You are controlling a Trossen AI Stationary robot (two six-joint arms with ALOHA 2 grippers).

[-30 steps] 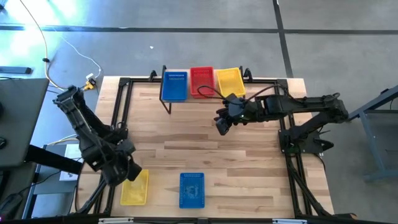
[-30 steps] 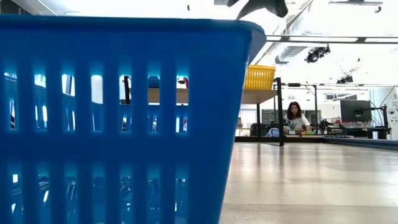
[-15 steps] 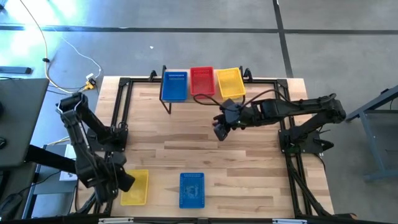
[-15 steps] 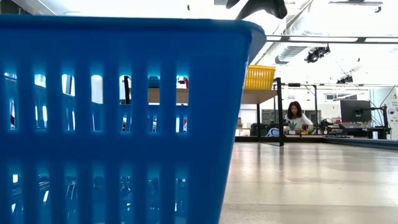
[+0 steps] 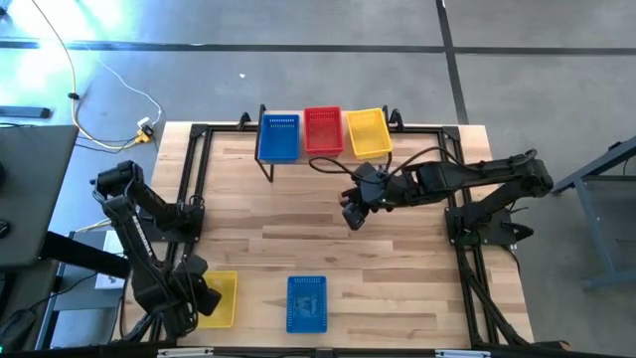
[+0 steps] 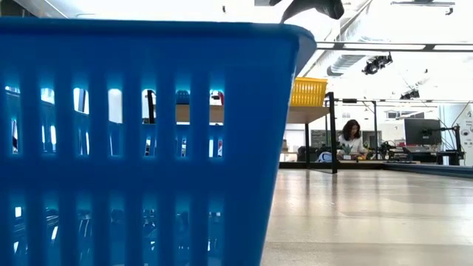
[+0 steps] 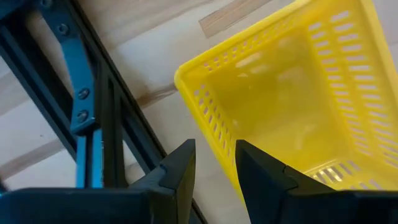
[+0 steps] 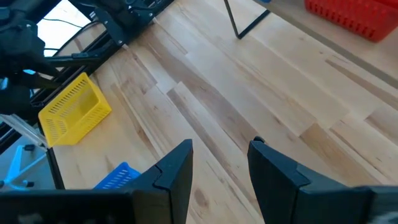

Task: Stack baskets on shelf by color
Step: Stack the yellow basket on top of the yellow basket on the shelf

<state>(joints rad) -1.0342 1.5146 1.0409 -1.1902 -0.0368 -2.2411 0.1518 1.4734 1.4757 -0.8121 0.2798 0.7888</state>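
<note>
The shelf [image 5: 266,164] stands at the table's far edge with blue [image 5: 278,137], red [image 5: 322,129] and yellow [image 5: 367,132] baskets on it. A yellow basket [image 5: 219,298] and a blue basket [image 5: 306,303] rest on their bottoms near the table's near edge. My left gripper [image 5: 199,298] is open at the loose yellow basket's left side. In the left wrist view its fingers [image 7: 214,165] stand on either side of the basket's left wall [image 7: 205,118], above it. My right gripper [image 5: 353,214] is open and empty above the table's middle.
The black frame rails [image 5: 189,179] run along the table's left and right edges, close to my left gripper. In the low view the blue basket [image 6: 148,148] fills the left half. A person [image 6: 349,140] sits far behind the table.
My left gripper has moved toward the table's near edge and down, along the loose yellow basket's left side. My right gripper has drifted a little toward the near edge. No basket has moved.
</note>
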